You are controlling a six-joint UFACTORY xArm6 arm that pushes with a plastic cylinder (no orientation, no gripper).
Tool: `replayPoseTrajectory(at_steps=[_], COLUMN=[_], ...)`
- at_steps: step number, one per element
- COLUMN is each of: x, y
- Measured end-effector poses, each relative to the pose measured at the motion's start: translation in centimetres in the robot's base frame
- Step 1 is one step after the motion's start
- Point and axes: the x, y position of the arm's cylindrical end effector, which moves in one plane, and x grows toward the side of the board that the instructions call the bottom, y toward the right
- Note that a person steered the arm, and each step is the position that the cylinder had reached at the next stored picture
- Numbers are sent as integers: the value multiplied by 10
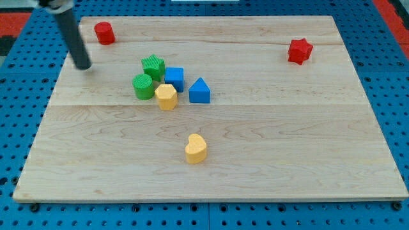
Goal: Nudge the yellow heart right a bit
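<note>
The yellow heart lies alone on the wooden board, a little below the middle. My tip is moving fast just over the board near the view's top left, far up and left of the heart. It is left of a cluster of blocks and touches none of them.
The cluster holds a green star-like block, a green cylinder, a blue block, a yellow hexagon and a blue triangle-topped block. A red cylinder sits at top left. A red star sits at top right.
</note>
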Motion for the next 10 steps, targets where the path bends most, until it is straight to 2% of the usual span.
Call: replayPoseTrajectory(at_steps=[2, 3, 4, 6, 7, 8, 9, 10], x=[144, 178, 184, 243, 234, 211, 201, 184], y=[19, 24, 21, 22, 59, 143, 192, 202])
